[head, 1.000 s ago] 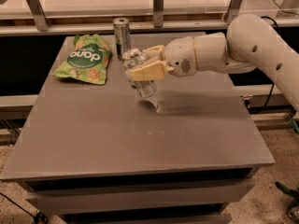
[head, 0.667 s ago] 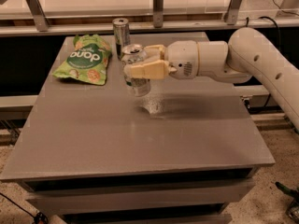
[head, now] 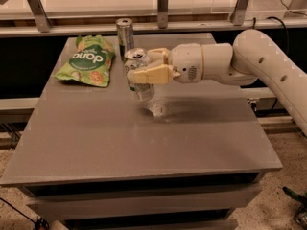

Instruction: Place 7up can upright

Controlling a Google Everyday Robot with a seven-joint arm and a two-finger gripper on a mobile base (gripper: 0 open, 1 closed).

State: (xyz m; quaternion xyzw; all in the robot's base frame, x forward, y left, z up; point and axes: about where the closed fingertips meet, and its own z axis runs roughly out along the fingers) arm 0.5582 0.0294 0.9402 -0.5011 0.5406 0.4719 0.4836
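The 7up can (head: 138,78), short and silver-white with a shiny top, stands upright in my gripper (head: 144,71), held a little above the grey table (head: 144,138) near its middle back. The cream fingers (head: 152,74) are shut around the can's upper body. The white arm reaches in from the right. The can's lower part shows below the fingers, with its reflection on the tabletop under it.
A taller, slim dark-silver can (head: 124,36) stands at the table's back edge, just behind the gripper. A green snack bag (head: 86,61) lies at the back left. A metal rail with posts runs behind the table.
The gripper with the can has barely moved. The can stays upright in the fingers.
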